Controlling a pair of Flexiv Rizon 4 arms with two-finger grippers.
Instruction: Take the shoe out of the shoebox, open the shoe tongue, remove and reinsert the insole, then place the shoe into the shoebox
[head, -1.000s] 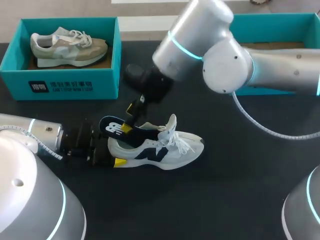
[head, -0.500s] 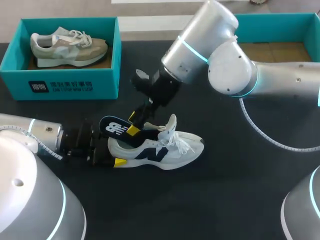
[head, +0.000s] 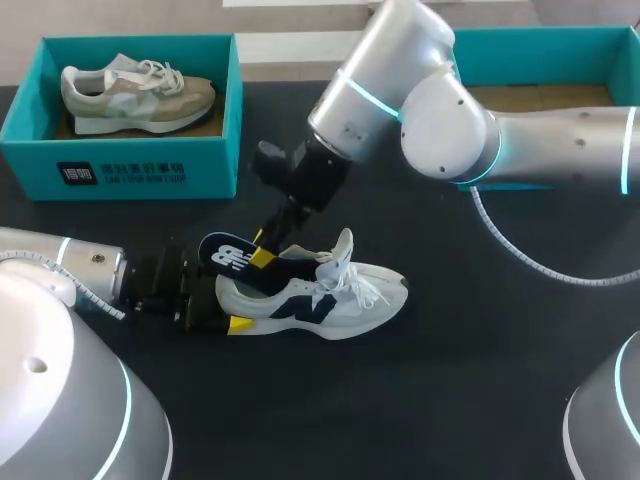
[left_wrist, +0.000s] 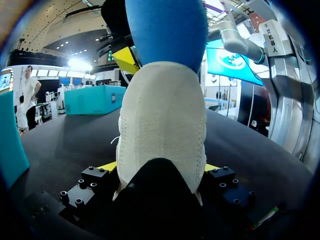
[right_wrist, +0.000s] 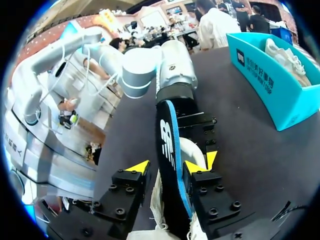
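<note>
Change: the right pincer (head: 262, 248) has swung back over the heel, and its yellow tips have drawn closer around the insole (head: 232, 256). The insole and the white sneaker (head: 330, 295) have not shifted.
Right pincer: slightly apart. One finger (right_wrist: 197, 167) is against the insole; a sliver of gap shows at the other.
Left pincer (left_wrist: 159, 170): clamped on the sneaker's heel, steadying it on the table (head: 480, 380).
Meaning: probably a grip forming on the insole, which is half out and propped on the heel collar.
Edges: the shoebox holding a beige sneaker (head: 130, 165) is near, off to one side of the right pincer. The other shoebox (head: 520, 40) is well apart, behind that pincer's own arm.
Room: bare table beyond the toe.
</note>
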